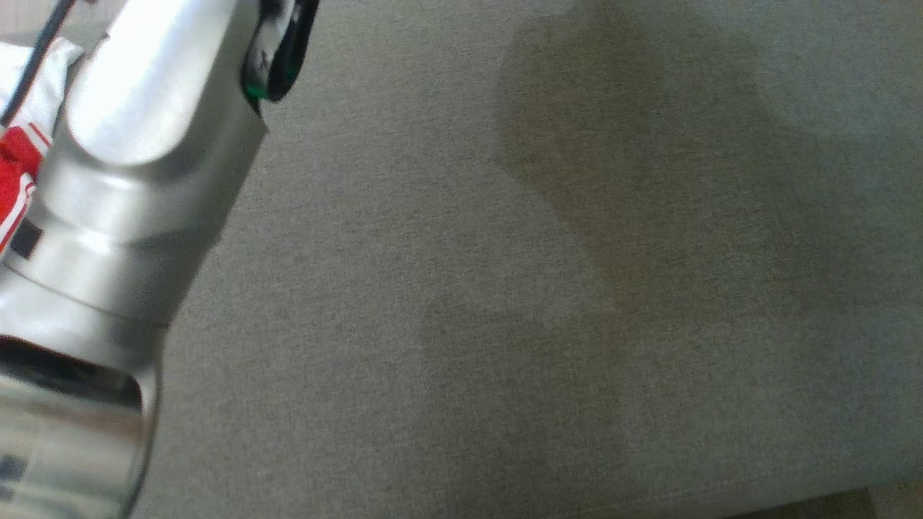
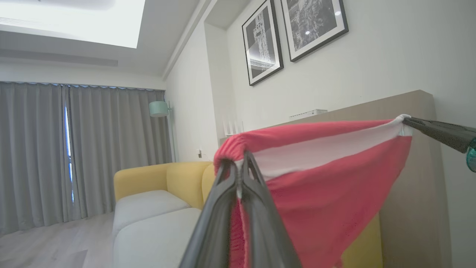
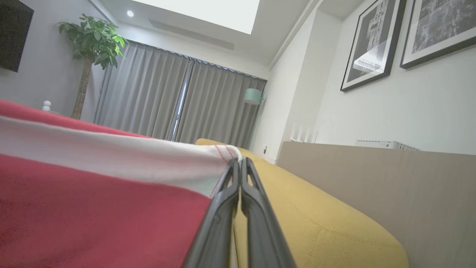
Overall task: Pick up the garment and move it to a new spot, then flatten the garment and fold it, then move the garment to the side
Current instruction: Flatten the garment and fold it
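Observation:
The garment (image 2: 327, 182) is red with a broad white band and hangs stretched in the air between my two grippers. In the left wrist view my left gripper (image 2: 240, 163) is shut on one bunched end of it. My right gripper (image 2: 406, 121) reaches in from the right and pinches the far end of the white band. The right wrist view has that right gripper (image 3: 238, 162) shut on the garment's (image 3: 93, 193) stitched white corner. In the head view a strip of the garment (image 1: 18, 158) peeks out at the far left behind a pale forearm (image 1: 137, 144).
A grey-green fabric surface (image 1: 541, 288) spreads below in the head view. A yellow sofa (image 2: 148, 178) with pale grey seat cushions (image 2: 156, 230) stands against a wooden panel (image 3: 372, 178). Framed pictures (image 2: 293, 33) hang on the wall; curtains (image 2: 74, 149) and a plant (image 3: 93, 41) are farther off.

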Available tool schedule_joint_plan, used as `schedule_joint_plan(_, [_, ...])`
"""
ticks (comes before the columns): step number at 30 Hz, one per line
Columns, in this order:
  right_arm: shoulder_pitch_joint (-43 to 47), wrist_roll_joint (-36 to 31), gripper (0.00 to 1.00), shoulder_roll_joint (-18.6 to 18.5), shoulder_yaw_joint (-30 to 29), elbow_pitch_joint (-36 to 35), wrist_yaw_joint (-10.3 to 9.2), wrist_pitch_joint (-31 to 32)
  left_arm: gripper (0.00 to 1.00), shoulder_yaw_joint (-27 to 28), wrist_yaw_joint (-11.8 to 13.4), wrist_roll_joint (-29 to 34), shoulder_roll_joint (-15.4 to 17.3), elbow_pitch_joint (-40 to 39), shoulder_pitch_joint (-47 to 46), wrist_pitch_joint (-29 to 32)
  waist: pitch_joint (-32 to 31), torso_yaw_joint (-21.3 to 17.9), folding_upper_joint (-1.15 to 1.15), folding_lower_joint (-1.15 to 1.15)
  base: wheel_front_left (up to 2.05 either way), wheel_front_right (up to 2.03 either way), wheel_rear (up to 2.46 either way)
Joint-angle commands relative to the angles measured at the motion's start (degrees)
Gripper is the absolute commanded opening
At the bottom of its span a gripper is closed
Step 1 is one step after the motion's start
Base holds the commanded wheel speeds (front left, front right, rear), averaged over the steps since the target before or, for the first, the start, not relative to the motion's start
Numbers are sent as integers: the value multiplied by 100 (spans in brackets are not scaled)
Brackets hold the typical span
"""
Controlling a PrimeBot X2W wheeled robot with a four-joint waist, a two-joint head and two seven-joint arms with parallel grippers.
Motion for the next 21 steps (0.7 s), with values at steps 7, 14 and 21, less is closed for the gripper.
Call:
schedule_joint_plan(7, [1428,-12,0,55,-520,-748,-5,-30,0,650,-539,588,-85,-236,1445,-21,-96,-85,0,-1,0,0,0])
schedule_joint_plan(14, [3771,107,0,212,-1045,-1352,-5,-29,0,722,-707,1123,-319,-703,3752,-21,-287,-72,0,-1,0,0,0])
schedule_joint_plan(21, [5968,106,0,569,-1691,-2453,-5,419,0,490,-757,1638,-370,-1001,5492,-21,-649,-8,0,-1,0,0,0])
